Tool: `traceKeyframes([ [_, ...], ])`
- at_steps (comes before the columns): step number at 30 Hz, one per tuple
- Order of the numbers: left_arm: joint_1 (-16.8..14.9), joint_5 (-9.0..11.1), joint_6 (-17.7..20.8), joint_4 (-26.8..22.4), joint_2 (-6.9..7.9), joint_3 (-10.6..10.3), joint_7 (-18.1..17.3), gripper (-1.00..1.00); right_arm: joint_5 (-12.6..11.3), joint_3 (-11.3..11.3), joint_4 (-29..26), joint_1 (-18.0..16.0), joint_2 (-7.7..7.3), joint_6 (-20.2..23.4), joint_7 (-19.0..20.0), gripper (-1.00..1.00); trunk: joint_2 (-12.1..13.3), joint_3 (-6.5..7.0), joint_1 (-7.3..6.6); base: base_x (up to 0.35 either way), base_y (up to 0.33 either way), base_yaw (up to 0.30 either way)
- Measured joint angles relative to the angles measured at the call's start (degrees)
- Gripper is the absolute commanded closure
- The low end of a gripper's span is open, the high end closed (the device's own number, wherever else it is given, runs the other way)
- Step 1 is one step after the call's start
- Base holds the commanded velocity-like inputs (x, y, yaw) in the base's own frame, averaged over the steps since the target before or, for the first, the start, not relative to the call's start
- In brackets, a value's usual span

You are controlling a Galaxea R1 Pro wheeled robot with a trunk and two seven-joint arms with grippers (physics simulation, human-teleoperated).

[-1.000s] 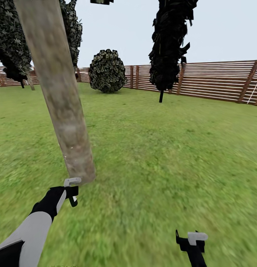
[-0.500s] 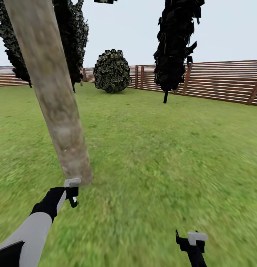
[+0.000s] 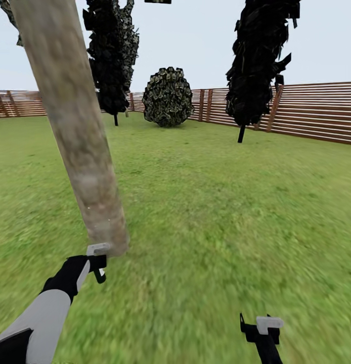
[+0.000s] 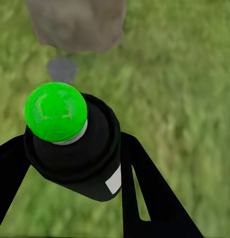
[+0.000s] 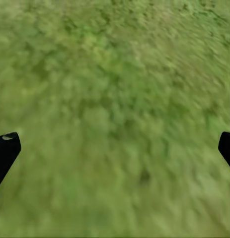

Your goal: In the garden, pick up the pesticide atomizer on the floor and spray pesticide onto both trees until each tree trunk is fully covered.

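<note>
- Lawn (image 3: pixel 221 212), fenced, with dark trees behind.
- Tree trunk (image 3: pixel 74 126): tan-grey, leaning, its base just beside the left gripper (image 3: pixel 98 260).
- Atomizer (image 4: pixel 75 146): black body, green cap, clamped in the left gripper; probably rigid and light, best held round the body.
- Right gripper (image 5: pixel 115 148): spread, empty.

Green lawn (image 3: pixel 236 212) — slat fence (image 3: pixel 317 111), dark cypresses (image 3: pixel 259 60) behind.

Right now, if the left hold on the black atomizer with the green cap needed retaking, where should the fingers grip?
Grip the black atomizer on its round body below the green cap, fingers on opposite sides as now, leaving the top free facing the tan-grey trunk.
</note>
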Motion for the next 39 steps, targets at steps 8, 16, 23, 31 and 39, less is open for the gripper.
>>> traceKeyframes([
  [8, 0.9, -0.3, -0.3, 3.8, 0.69, 1.7, -0.1, 1.0, 0.0, 0.0, 0.0, 0.0, -0.08, 0.0, 0.0, -1.0, 0.0, 0.0, -0.01, 0.214, -0.212, 0.278],
  [16, 1.0, -0.8, 0.4, 3.8, 2.48, 1.3, 1.6, 1.0, 0.0, 0.0, -0.1, 0.0, -0.15, 0.0, 0.0, -1.0, 0.0, 0.0, 0.0, 0.191, -0.148, 0.168],
  [23, 1.2, -1.2, -1.0, 4.2, -3.06, 1.3, 4.0, 1.0, 0.0, 0.0, 0.0, 0.0, -0.18, 0.0, 0.0, -1.0, 0.0, 0.0, 0.01, 0.007, -0.005, 0.003],
  [31, 1.3, -1.0, -5.7, 4.0, -3.35, 1.6, 7.8, 1.0, 0.0, 0.0, -0.1, 0.0, -0.18, 0.0, 0.0, -1.0, 0.0, 0.0, 0.02, 0.004, -0.12, 0.0],
  [39, 2.6, -0.8, -5.7, 3.9, -3.39, 1.9, 7.8, 1.0, -0.1, 0.0, -0.1, 0.0, -0.18, 0.0, 0.0, -1.0, 0.0, 0.0, 0.0, 0.087, -0.263, 0.0],
])
